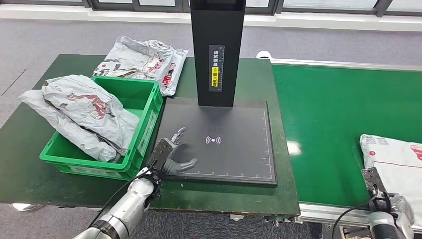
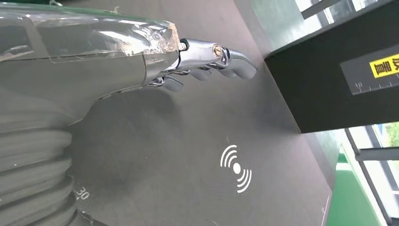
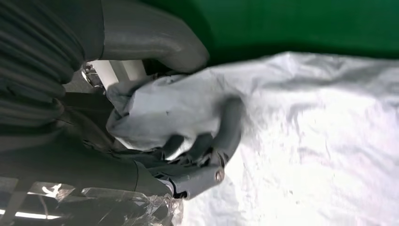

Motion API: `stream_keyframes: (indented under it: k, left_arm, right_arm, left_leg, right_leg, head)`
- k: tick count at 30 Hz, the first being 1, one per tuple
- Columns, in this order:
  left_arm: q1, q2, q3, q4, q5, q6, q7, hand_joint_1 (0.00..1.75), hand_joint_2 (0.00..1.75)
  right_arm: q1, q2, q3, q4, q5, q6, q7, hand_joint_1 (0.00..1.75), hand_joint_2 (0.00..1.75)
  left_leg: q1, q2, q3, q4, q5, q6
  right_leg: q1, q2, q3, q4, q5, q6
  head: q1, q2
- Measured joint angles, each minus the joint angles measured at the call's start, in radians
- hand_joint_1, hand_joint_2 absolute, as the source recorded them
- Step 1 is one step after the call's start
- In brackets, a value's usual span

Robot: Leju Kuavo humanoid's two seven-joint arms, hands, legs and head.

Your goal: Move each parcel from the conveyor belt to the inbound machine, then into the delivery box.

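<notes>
Right hand: the right hand (image 3: pixel 188 141) sat at the near edge of the conveyor belt (image 1: pixel 328 114), its thumb and fingers (image 3: pixel 230 127) closed over a bunched corner of the white parcel (image 1: pixel 395 159); in the head view the forearm was partly cut off by the frame edge.
White parcel: it lay on the belt at the near right, resting on the green surface as far as the pictures showed, not yet lifted.
Left hand: the left hand (image 1: pixel 171 154) hovered low over the near left corner of the inbound machine (image 1: pixel 234 164), fingers spread and holding nothing; the wrist view showed the fingers (image 2: pixel 211 56) extended above the dark platform.
Inbound machine: its black scan plate carried no parcel, the wireless mark (image 1: pixel 213 140) uncovered, and the black column (image 1: pixel 218 50) rose at the far side.
Delivery box: the green delivery box (image 1: pixel 149 124) stood just left of the machine, with grey parcels (image 1: pixel 84 112) draped over its left rim.
Far parcel: another grey bag (image 1: pixel 144 59) lay on the table beyond the box.
Progress: judging by the box, some parcels looked delivered; the white one had both stages left.
Hard to tell: whether the left hand touched the plate, and how many bags filled the box.
</notes>
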Motion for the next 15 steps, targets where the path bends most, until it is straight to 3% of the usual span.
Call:
stream_keyframes:
  k: [15]
  left_arm:
    - [0.028, 0.005, 0.035, -0.043, 0.009, -0.003, 0.005, 0.00, 1.75]
  right_arm:
    - [-0.030, 0.003, -0.008, 0.007, -0.031, -0.067, -0.085, 1.75, 1.75]
  left_leg:
    - [0.000, -0.001, 0.000, 0.000, 0.000, 0.000]
  right_leg:
    - [0.000, -0.001, 0.000, 0.000, 0.000, 0.000]
  head:
    - [0.000, 0.000]
